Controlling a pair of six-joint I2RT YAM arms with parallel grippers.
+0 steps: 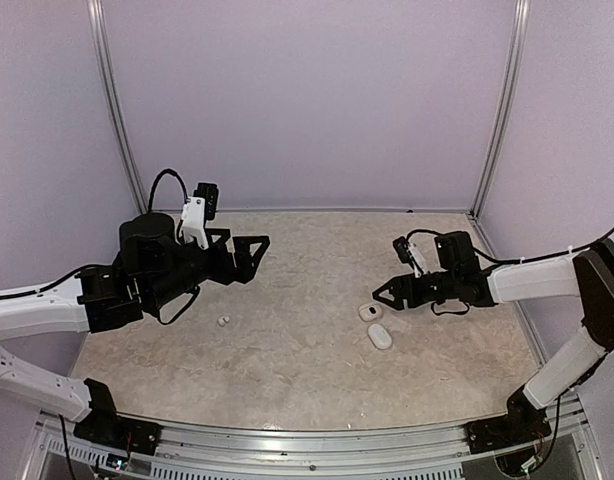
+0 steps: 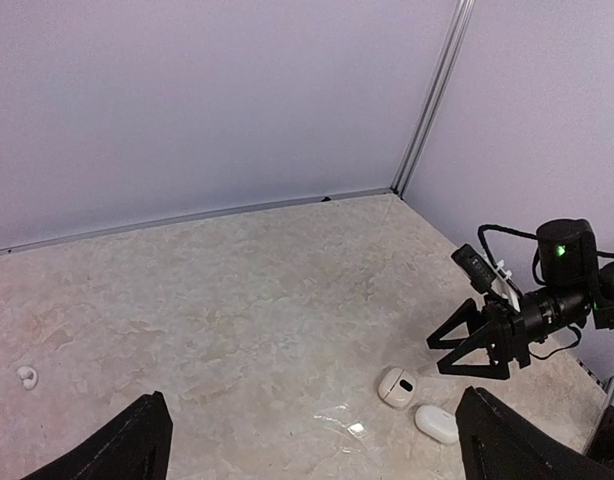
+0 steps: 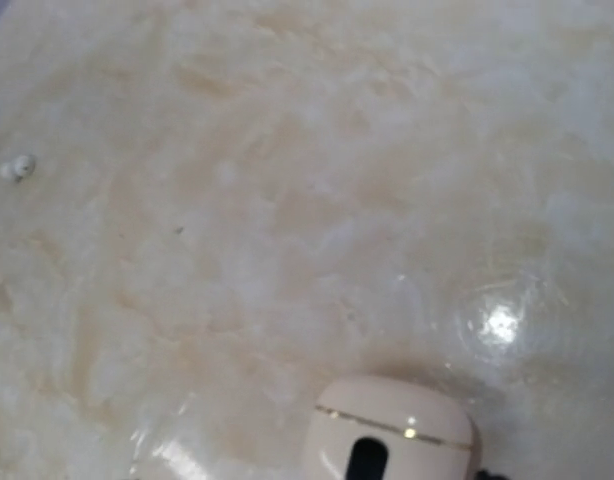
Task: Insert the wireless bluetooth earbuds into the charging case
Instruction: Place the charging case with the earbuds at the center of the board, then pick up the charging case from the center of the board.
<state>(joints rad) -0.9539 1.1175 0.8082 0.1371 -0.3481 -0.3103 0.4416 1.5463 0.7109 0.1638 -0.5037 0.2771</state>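
Along near edge: grey metal rail (image 1: 307, 440), both arm bases bolted on. Beyond it, beige marbled tabletop (image 1: 307, 385), with a broad bare strip across front and middle.

Right of centre, flat on the top: plain elongated white oval pebble-like object (image 1: 380, 337). Just behind it, apart: small roundish white plastic charging case (image 1: 369, 312), dark spot on face, thin seam line across. Well apart to the left, out in the open: tiny whitish earbud piece (image 1: 223, 321); cannot tell whether one bead or two touching.

Just behind the case, tips pointing left: right gripper (image 1: 379, 297), with jaws partly apart and nothing between them. No contact with the case.

Farther back on the left, off the tabletop: left gripper (image 1: 255, 258), spread wide, holding nothing.

Closing in the far edge and sides: pale lilac walls (image 1: 307, 100) and aluminium corner posts (image 1: 499, 110).
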